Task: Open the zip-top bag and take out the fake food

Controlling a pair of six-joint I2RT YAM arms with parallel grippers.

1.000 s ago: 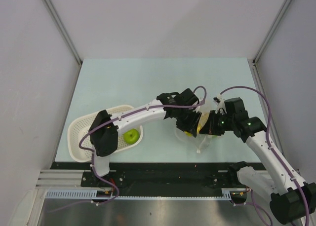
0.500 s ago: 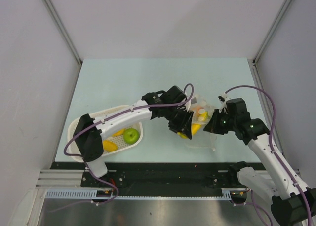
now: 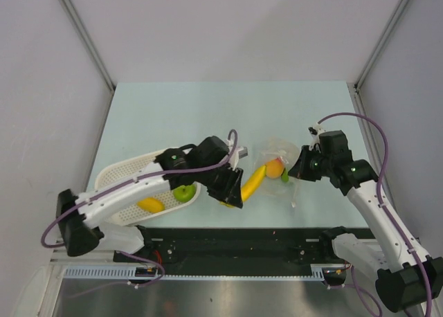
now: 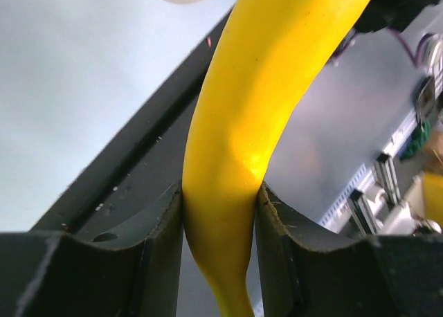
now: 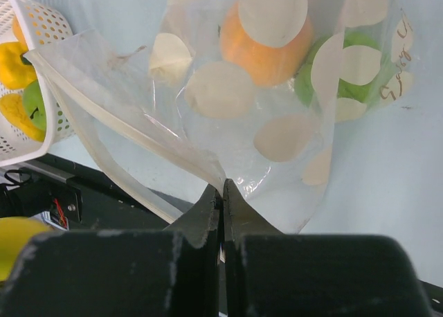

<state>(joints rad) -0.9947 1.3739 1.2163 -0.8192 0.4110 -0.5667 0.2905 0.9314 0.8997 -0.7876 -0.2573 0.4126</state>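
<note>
A yellow banana (image 3: 255,181) sticks out of my left gripper (image 3: 233,192), which is shut on its lower end just left of the zip-top bag (image 3: 279,151). In the left wrist view the banana (image 4: 249,109) is squeezed between both fingers (image 4: 160,248). The clear bag lies on the table, its mouth toward the left. Inside it are an orange piece (image 3: 275,167) and a green fruit (image 3: 285,176). My right gripper (image 3: 297,169) is shut on the bag's edge. From the right wrist, the gripper (image 5: 222,192) pinches the film of the bag (image 5: 228,116), with the orange piece (image 5: 266,50) and green apple (image 5: 349,78) behind it.
A white perforated basket (image 3: 114,173) stands at the near left and holds a green apple (image 3: 183,191) and a yellow banana (image 3: 150,205). The black base rail (image 3: 228,237) runs along the near edge, on the near side of the held banana.
My left gripper has drawn the banana out of the bag, moving left and toward the near edge. The right gripper has kept its hold on the bag, which has settled flatter.
</note>
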